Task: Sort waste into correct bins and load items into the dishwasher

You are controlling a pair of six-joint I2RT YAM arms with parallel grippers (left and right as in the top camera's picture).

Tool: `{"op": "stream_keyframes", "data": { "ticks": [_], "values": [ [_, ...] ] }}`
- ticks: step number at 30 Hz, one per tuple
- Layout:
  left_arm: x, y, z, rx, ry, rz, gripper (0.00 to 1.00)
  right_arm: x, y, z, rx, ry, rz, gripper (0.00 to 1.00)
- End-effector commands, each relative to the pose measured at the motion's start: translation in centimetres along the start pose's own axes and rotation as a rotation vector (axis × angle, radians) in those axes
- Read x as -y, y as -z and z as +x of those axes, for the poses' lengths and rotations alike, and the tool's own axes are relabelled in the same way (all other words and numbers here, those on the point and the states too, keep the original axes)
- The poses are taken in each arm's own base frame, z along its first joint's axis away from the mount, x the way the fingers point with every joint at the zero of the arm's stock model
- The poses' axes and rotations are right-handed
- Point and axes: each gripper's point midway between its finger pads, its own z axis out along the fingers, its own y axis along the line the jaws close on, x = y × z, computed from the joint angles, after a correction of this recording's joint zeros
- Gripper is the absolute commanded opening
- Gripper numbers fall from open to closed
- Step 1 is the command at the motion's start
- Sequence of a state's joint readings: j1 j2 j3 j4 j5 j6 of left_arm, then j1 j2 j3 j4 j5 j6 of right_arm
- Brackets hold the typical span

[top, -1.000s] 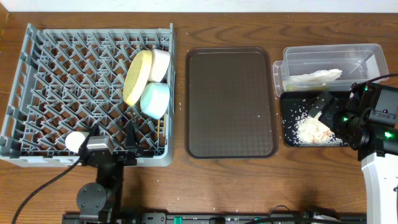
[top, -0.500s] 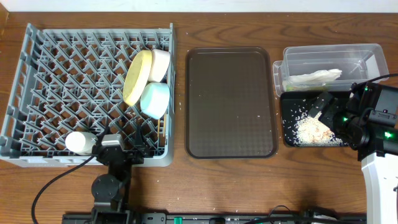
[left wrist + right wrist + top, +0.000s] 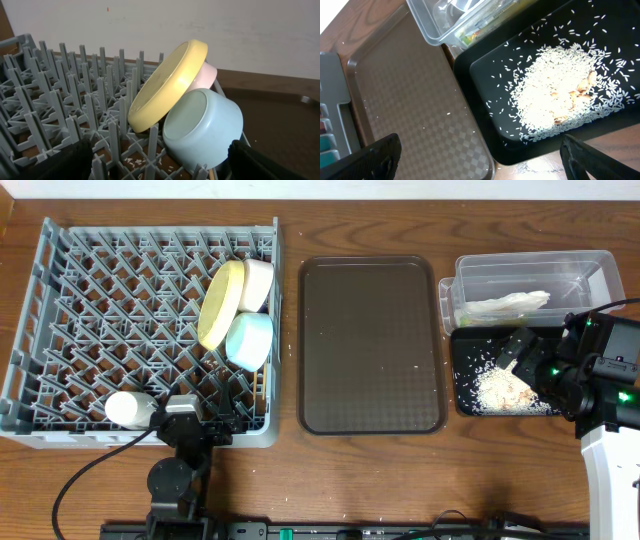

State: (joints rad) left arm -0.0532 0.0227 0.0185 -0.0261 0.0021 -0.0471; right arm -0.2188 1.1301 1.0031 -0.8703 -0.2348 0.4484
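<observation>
The dish rack point(image 3: 100, 300) fills the 9 o'clock side of the table, and I see its 6 o'clock wall close to the table's front edge. In it the yellow plate point(image 3: 221, 304) leans on edge at 2 o'clock, with the white bowl point(image 3: 257, 284) behind it and the blue bowl point(image 3: 249, 340) touching it at 5 o'clock. The white cup point(image 3: 129, 409) lies on its side by the 7 o'clock corner, and the chopsticks point(image 3: 259, 392) stand by the 5 o'clock corner. The brown tray point(image 3: 372, 345) at centre is bare apart from crumbs, the widest open room I have. At 3 o'clock the clear tub point(image 3: 590, 270) holds the paper strip point(image 3: 510, 304), and just beside it at 6 o'clock the black tray point(image 3: 465, 395) holds the rice point(image 3: 500, 390). My left gripper point(image 3: 160, 150) sits over the rack's front wall, jaws spread wide, holding nothing. My right gripper point(image 3: 480, 150) hangs over the black tray, jaws also wide apart. A second ago the left gripper overlapped the cup; it has shifted toward 3 o'clock, and the cup lies clear. The right arm has not moved.
</observation>
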Motion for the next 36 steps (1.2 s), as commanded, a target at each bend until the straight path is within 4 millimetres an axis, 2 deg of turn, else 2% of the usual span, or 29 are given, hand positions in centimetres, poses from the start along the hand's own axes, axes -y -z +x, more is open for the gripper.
{"op": "stream_keyframes", "data": {
  "ticks": [1, 12, 15, 19, 21, 24, 26, 28, 33, 36],
  "values": [
    [-0.5, -0.1, 1.8, -0.061, -0.016, -0.022, 0.88, -0.1, 0.3, -0.4, 0.015, -0.011, -0.002, 0.99],
    [-0.5, -0.1, 1.8, -0.061, -0.016, -0.022, 0.88, 0.0, 0.3, -0.5, 0.017, -0.011, 0.000, 0.99],
    [-0.5, -0.1, 1.8, -0.061, -0.016, -0.022, 0.88, 0.3, 0.4, 0.1, -0.005, 0.010, 0.010, 0.99],
    [-0.5, -0.1, 1.8, -0.061, -0.016, -0.022, 0.88, 0.7, 1.6, -0.2, 0.054, 0.036, 0.050, 0.99],
    [-0.5, -0.1, 1.8, -0.061, -0.016, -0.022, 0.88, -0.1, 2.6, -1.1, 0.134, 0.129, 0.037, 0.99],
    [-0.5, -0.1, 1.8, -0.061, -0.016, -0.022, 0.88, -2.8, 4.5, -2.1, 0.293, 0.348, -0.046, 0.99],
    [-0.5, -0.1, 1.8, -0.061, -0.016, -0.022, 0.88, -4.1, 5.8, -1.8, 0.385, 0.482, -0.089, 0.99],
    [-0.5, -0.1, 1.8, -0.061, -0.016, -0.022, 0.88, -4.4, 6.7, -0.8, 0.448, 0.568, -0.114, 0.99],
    [-0.5, -0.1, 1.8, -0.061, -0.016, -0.022, 0.88, -2.9, 8.2, 2.4, 0.563, 0.595, -0.153, 0.99],
    [-0.5, -0.1, 1.8, -0.061, -0.016, -0.022, 0.88, -2.0, 8.5, 3.4, 0.640, 0.597, -0.162, 0.99]
  ]
}}
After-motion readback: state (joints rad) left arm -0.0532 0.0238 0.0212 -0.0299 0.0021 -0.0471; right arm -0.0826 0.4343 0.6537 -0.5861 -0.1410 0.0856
